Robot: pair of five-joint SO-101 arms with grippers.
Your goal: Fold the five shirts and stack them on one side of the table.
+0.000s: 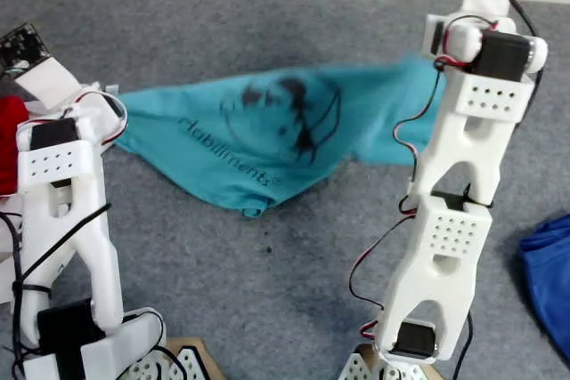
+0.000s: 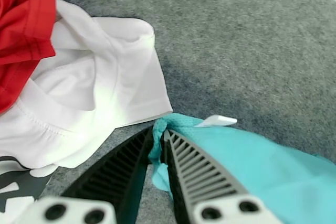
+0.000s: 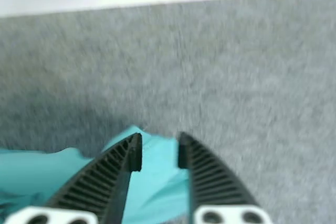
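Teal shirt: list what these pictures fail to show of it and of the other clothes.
- teal shirt: high view, one end hidden behind the right arm.
- blue cloth: high view, cut off by the picture's edge.
- red shirt, white shirt: left wrist view, both cut off by edges; red covers part of white.

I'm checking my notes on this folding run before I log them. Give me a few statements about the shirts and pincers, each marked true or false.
1. The left pincer is shut on a corner of the teal shirt. True.
2. The teal shirt is folded into a neat square. False: it lies spread out, unfolded, print side up.
3. A white shirt touches a red shirt. True.
4. The blue shirt lies on the teal shirt. False: it lies apart, at the right edge of the high view.
5. The right pincer has its fingers pressed together. False: they stand apart, with teal cloth showing between them.
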